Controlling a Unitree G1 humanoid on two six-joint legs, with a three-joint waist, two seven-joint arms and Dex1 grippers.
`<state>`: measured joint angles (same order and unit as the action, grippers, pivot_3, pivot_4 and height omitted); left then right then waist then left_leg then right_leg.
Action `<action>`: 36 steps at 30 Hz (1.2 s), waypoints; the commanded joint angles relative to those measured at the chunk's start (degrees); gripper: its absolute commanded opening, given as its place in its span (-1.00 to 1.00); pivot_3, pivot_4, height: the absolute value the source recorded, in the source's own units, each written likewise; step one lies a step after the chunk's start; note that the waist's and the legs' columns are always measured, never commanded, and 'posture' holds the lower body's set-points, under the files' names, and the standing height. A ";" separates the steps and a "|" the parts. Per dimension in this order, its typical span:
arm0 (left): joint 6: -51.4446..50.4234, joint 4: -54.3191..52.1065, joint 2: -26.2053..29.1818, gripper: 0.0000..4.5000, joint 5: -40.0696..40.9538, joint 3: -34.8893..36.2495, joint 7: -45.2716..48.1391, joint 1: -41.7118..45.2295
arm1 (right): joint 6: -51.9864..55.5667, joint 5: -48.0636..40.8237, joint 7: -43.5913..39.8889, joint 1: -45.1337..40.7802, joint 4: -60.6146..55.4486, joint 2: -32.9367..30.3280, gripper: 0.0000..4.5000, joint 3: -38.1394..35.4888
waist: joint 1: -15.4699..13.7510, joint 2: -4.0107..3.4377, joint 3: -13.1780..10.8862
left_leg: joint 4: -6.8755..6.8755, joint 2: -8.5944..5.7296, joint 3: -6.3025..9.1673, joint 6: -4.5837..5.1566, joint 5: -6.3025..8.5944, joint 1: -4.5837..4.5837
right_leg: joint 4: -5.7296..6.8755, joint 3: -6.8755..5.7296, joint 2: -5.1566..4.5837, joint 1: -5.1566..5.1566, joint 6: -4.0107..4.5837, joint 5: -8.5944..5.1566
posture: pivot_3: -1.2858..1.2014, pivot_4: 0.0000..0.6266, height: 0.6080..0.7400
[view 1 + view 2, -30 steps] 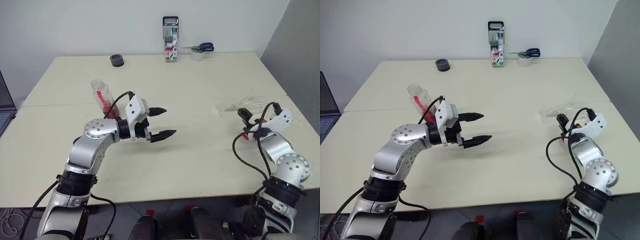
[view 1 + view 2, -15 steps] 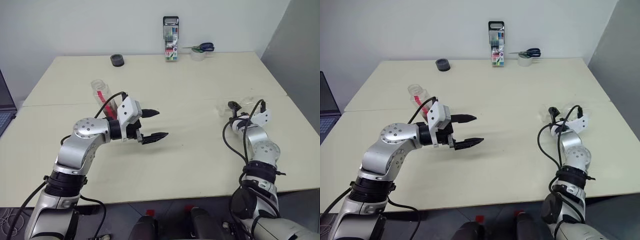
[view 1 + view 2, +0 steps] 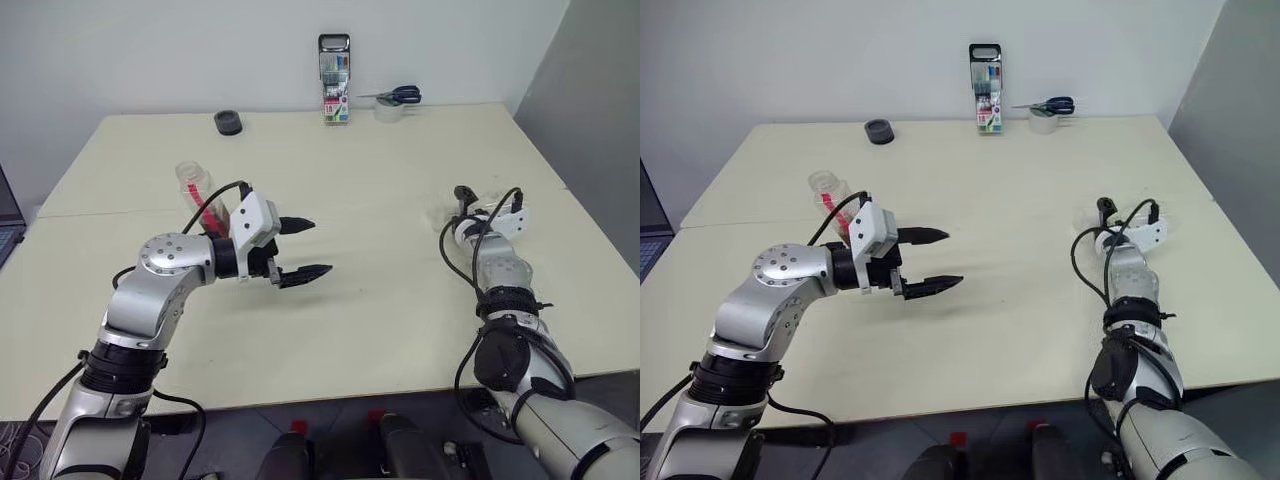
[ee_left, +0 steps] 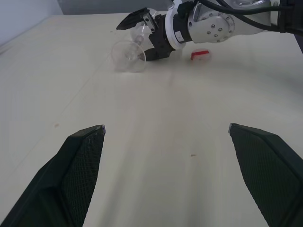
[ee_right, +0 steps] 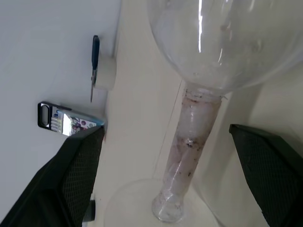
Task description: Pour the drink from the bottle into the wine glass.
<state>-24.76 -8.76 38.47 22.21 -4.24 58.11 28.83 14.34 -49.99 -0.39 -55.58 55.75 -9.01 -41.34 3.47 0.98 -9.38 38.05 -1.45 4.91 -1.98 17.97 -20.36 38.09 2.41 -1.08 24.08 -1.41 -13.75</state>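
Glass-fetching looks like the step in hand: the wine glass [image 4: 129,56] lies on its side on the desk [image 3: 400,300], on the robot's right, and nothing can be poured until it stands upright. The right gripper [image 4: 142,26] is at the glass, its jaws spread wide to either side of the stem, with the bowl close before the wrist camera; nothing shows them pressing on the glass, so it appears not yet held. The next move probably calls for closing on the stem gently and turning the glass up onto its foot. A small red-and-white cap [image 4: 200,55] lies on the desk just beside that arm, which suggests the bottle is already uncapped.

The left gripper [image 3: 298,248] hovers over the middle of the desk, jaws wide apart and holding nothing. Just behind its arm stands the bottle [image 3: 200,197], tilted in view, with a red strip along its outside, the drink itself hard to make out.

Along the far edge stand a marker pack [image 3: 334,66], scissors [image 3: 398,96] on a tape roll, and a dark roll [image 3: 228,122]. The pack's print is too small to read; no other writing shows.
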 commanded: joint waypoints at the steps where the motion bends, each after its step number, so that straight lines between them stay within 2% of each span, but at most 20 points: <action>1: -0.04 -3.02 0.82 1.00 0.53 1.72 -0.34 0.11 | -2.08 1.97 -1.28 -1.07 6.43 -0.35 0.83 0.06 | 0.08 0.02 0.01 | -0.01 0.02 -0.02 0.01 0.00 0.04 | 0.00 0.01 0.00 -0.03 0.00 0.00 | 0.03 -0.52 1.00; 2: -0.20 -3.35 0.88 1.00 0.57 1.81 -0.52 0.04 | -2.52 2.32 -1.56 -1.60 7.34 -0.43 0.73 0.08 | 0.11 0.02 0.01 | -0.01 0.03 -0.03 0.02 0.01 0.05 | 0.00 0.02 0.00 -0.04 0.01 0.01 | 0.03 -0.52 1.00; 11: -1.26 -5.48 1.33 1.00 0.79 2.34 -1.51 -1.11 | -4.83 6.69 -2.36 -3.18 11.19 -1.28 -0.75 2.10 | 0.78 0.04 0.03 | -0.05 0.12 -0.05 0.02 0.01 0.05 | 0.00 0.05 0.00 -0.01 0.03 0.02 | 0.03 -0.52 1.00; 12: -1.21 -5.50 1.42 1.00 0.81 2.40 -1.49 -1.20 | -4.79 7.52 -2.76 -3.08 10.91 -1.31 -0.86 2.87 | 0.79 0.03 0.03 | -0.04 0.12 -0.06 0.02 0.01 0.06 | 0.00 0.06 0.00 -0.02 0.03 0.02 | 0.03 -0.52 1.00; 17: -1.64 -6.11 2.25 1.00 0.71 3.32 -2.18 -3.22 | -8.93 20.71 -8.65 -0.05 1.56 0.11 -0.91 17.14 | 0.81 0.03 0.03 | -0.05 0.05 -0.04 0.02 0.01 0.02 | -0.02 0.05 0.00 0.01 0.03 0.02 | 0.03 -0.52 1.00; 23: -4.50 -11.97 3.88 1.00 2.69 5.66 -3.47 -9.40 | -11.80 31.89 -8.63 8.34 -11.87 4.98 -0.91 29.67 | 1.11 0.00 0.01 | -0.09 0.10 0.25 -0.03 -0.01 -0.09 | -0.03 0.06 -0.06 0.16 0.03 0.02 | 0.03 -0.52 1.00; 26: -5.81 -13.79 3.62 1.00 2.90 6.60 -5.34 -11.09 | -9.79 35.00 -9.10 13.19 -16.19 6.55 -0.91 33.41 | 1.11 0.00 0.02 | -0.09 0.10 0.40 -0.06 -0.02 -0.13 | -0.02 0.07 -0.07 0.22 0.03 0.02 | 0.03 -0.52 1.00; 30: -7.30 -16.26 2.99 1.00 3.39 7.44 -7.97 -13.53 | -7.83 39.74 -9.22 20.11 -23.52 5.57 -0.91 37.93 | 1.10 0.00 0.05 | -0.09 0.10 0.51 -0.04 -0.01 -0.08 | -0.03 0.03 -0.07 0.13 0.04 0.02 | 0.03 -0.52 1.00; 36: -8.60 -19.68 2.81 1.00 4.44 8.71 -10.36 -17.60 | -2.23 42.16 -10.49 29.27 -34.45 3.90 -0.91 40.94 | 0.66 0.02 0.08 | -0.09 0.09 0.65 -0.05 -0.01 -0.07 | -0.08 0.01 -0.07 0.05 0.05 0.01 | 0.03 -0.52 1.00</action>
<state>-33.37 -25.76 41.25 25.69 2.26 48.60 11.36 7.87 -8.62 -9.76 -29.67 20.86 -5.23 -2.35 4.13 1.00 -9.30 37.97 -1.36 5.57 -2.02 17.97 -20.42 38.01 2.40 -1.15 24.12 -1.35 -13.75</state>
